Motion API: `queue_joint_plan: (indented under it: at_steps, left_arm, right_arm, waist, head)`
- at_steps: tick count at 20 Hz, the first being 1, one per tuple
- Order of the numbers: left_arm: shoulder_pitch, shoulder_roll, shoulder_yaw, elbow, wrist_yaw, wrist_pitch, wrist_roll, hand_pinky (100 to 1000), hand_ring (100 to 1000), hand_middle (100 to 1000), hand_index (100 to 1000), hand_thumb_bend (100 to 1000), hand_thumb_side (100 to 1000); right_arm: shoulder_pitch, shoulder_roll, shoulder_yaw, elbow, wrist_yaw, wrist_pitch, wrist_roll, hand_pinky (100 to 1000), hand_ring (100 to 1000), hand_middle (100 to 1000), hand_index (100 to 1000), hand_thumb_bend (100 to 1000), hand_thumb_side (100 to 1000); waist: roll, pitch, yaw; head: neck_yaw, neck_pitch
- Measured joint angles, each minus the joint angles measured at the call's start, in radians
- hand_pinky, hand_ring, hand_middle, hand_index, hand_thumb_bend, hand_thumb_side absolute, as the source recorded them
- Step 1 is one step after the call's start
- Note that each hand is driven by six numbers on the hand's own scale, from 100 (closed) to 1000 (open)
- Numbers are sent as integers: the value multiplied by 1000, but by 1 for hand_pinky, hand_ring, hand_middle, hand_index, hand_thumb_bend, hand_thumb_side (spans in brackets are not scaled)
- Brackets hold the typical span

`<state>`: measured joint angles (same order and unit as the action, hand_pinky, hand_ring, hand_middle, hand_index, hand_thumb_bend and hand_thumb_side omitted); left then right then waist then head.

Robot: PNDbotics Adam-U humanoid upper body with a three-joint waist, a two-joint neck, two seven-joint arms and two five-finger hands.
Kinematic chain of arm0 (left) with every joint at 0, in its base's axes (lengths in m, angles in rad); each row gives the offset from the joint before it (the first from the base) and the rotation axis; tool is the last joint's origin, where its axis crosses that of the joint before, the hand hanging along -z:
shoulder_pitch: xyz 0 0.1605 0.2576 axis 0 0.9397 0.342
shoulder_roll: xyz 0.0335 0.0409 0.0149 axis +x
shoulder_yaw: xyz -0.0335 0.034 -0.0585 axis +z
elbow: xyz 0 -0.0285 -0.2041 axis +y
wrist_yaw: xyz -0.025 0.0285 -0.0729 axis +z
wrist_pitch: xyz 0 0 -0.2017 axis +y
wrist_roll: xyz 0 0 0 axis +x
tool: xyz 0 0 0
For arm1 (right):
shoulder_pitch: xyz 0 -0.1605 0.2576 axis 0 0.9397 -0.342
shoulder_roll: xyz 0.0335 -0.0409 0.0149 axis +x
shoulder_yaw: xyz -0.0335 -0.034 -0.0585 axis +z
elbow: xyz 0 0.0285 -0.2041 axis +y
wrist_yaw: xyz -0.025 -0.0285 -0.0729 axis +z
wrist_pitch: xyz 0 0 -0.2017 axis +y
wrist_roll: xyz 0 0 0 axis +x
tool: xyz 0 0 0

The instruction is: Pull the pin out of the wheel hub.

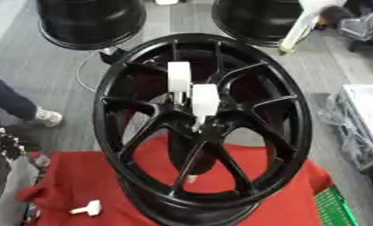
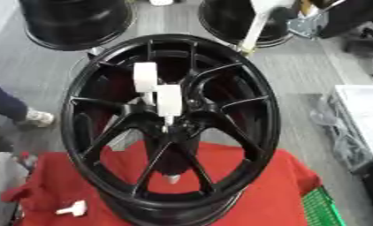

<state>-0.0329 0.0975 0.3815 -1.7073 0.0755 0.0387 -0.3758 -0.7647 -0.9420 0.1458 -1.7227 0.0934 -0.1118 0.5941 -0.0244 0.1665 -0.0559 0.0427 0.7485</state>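
A black wheel hub stands upright on a red cloth, its spokes meeting at the centre. Two white pins stick out of that centre: one pin nearer the camera and lower, a second pin just behind and above it to the left. A third white pin lies loose on the cloth, left of the wheel's base and well apart from the other two. A person's leg shows at the left edge, far from the pins; the state of the robot's hands cannot be told.
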Motion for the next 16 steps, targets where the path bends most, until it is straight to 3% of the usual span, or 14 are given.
queue_joint_plan:
  at_steps: [4,6,10,12,13,14,15,16]
  left_arm:
    - [4,0,10,0,0,-4,10,618,563,517,658,110,1000]
    - [4,-1,11,0,2,-5,11,618,564,517,658,111,1000]
    - [3,-15,37,0,3,-8,34,618,564,517,658,110,1000]
    - [3,-20,53,-1,3,-9,50,618,564,517,658,113,1000]
    - [1,-20,61,-1,3,-8,58,619,564,517,658,113,1000]
    - [-4,-20,67,-1,3,-8,65,619,564,517,658,113,1000]
    - [-9,-20,72,-1,3,-7,70,618,564,517,658,113,1000]
    - [-12,-20,77,-1,3,-7,75,618,564,517,658,113,1000]
  right_arm:
    - [87,-84,-87,26,-29,13,-54,268,257,384,899,100,202]
    - [129,-120,-130,27,-49,6,-81,310,281,427,887,100,338]
    - [218,-120,-219,76,-46,28,-136,335,307,474,882,100,334]
    - [265,-93,-264,118,-26,52,-164,371,370,691,908,100,244]
    - [286,-77,-287,139,-14,64,-178,374,377,748,913,100,225]
    - [307,-60,-311,160,-2,78,-192,374,377,748,913,100,225]
    - [330,-42,-335,182,11,91,-205,389,395,838,930,100,454]
    - [351,-20,-357,204,24,105,-219,392,398,852,933,100,539]
  waist:
    - [12,-1,-15]
    - [13,1,-11]
    - [50,15,-87]
    - [53,18,-132]
    - [50,23,-152]
    - [50,29,-167]
    - [52,34,-174]
    - [56,40,-176]
  head:
    - [22,1]
    - [27,1]
    - [82,-5]
    - [109,-9]
    - [121,-13]
    - [130,-16]
    - [135,-21]
    - [137,-27]
